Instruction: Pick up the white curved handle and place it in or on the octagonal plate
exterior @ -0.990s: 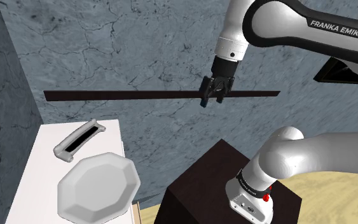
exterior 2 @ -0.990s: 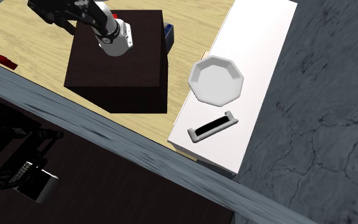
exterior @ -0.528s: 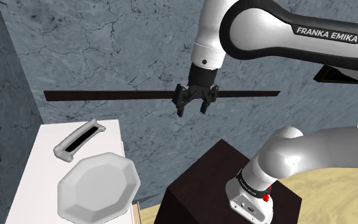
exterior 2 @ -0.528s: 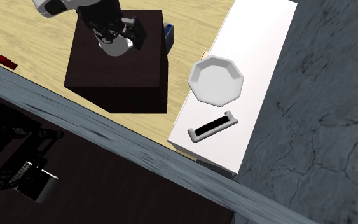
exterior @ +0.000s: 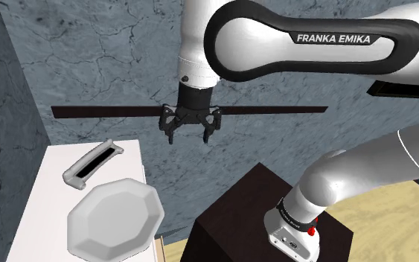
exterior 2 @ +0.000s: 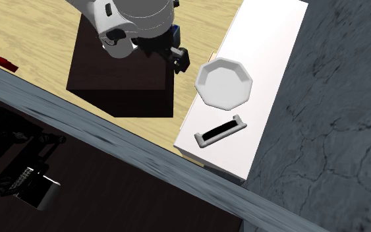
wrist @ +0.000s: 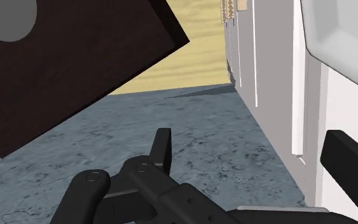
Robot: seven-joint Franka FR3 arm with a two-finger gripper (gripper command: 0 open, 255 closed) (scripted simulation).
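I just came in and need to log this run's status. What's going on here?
A white Franka arm is set to move the white curved handle onto the octagonal plate. Nothing is picked up yet: the handle lies on the white counter beside the empty plate, apart from it. The black gripper hangs open in the air off the counter's edge, holding nothing.

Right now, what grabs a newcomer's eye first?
The big white Franka arm spans the top of the shoulder view, its open black tool hanging before the grey wall. Below, to that view's left, the white octagonal plate and the curved handle lie apart on a white counter.
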